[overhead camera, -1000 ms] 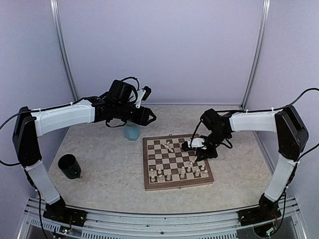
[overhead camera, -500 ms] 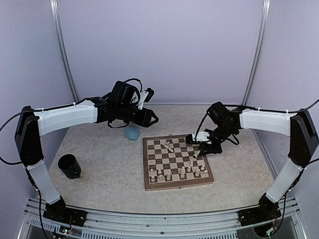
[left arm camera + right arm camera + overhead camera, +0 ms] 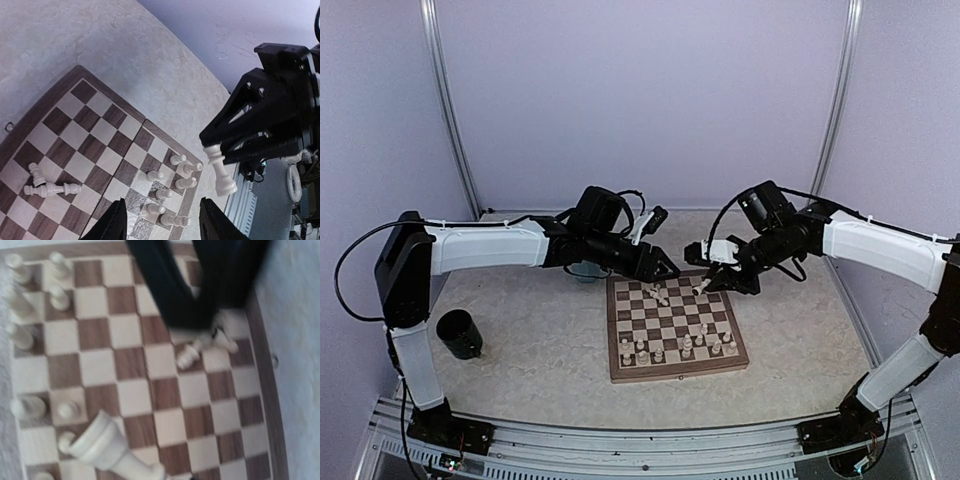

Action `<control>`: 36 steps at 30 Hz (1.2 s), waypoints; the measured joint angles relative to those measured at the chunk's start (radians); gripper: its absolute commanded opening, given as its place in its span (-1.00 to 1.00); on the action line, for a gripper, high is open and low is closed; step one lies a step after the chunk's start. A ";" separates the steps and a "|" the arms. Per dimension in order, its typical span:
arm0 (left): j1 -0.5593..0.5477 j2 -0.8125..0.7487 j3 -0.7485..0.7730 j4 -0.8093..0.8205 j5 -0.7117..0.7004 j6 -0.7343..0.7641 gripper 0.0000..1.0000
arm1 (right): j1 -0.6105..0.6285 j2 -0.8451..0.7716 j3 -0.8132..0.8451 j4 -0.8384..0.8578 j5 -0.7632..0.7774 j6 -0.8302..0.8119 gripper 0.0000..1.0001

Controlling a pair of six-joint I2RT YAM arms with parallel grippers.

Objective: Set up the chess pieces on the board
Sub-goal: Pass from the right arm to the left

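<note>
The board lies mid-table. Cream chess pieces stand in groups at its near edge, and a few lie toppled near its far side. My right gripper is shut on a cream chess piece and holds it tilted above the board's far right part. The piece also shows in the left wrist view. My left gripper hovers over the board's far left edge, open and empty, with its fingers wide apart. The toppled pieces lie just below it.
A black cup stands on the table at the left. A pale blue cup is mostly hidden behind my left arm. Both grippers are close together over the board's far side. Metal poles stand at the back corners.
My left arm has swung right and down to the board's far left edge. My right gripper has risen from the near-right squares toward the far side with a piece in it.
</note>
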 measured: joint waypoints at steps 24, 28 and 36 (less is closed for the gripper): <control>-0.051 0.055 -0.005 0.045 0.220 -0.099 -0.41 | 0.116 0.006 0.048 0.028 0.150 0.056 -0.84; -0.051 0.055 -0.005 0.046 0.240 -0.101 -0.66 | 0.132 0.008 0.048 0.029 0.170 0.055 -0.83; -0.050 0.055 -0.005 0.046 0.246 -0.098 -0.86 | 0.138 0.010 0.048 0.036 0.183 0.061 -0.14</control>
